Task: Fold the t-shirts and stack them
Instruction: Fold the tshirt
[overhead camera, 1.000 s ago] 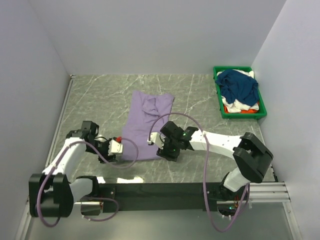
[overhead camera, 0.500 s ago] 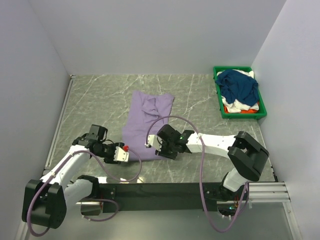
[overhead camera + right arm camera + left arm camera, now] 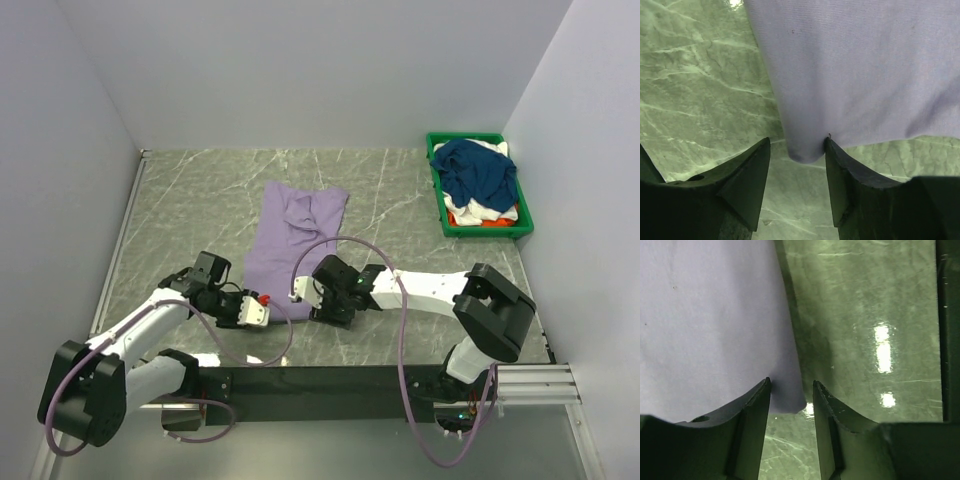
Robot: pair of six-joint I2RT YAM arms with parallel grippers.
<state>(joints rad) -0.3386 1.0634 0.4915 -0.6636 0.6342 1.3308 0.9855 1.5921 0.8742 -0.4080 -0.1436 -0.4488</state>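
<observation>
On veined marble (image 3: pixel 200 200), smooth lavender t-shirt (image 3: pixel 290 235), left gripper (image 3: pixel 791 386), right gripper (image 3: pixel 797 145), jaws parted astride its corners

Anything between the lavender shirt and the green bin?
Nothing: in the top external view, only bare marbled tabletop separates the lavender shirt from the green bin.

You see a grey-green marbled surface (image 3: pixel 200 200) with pale veins, shut in by plain white walls (image 3: pixel 300 70) at the back and sides. A green plastic bin (image 3: pixel 490 231) sits in its far right corner, and a black rail (image 3: pixel 320 380) runs along the near edge.
</observation>
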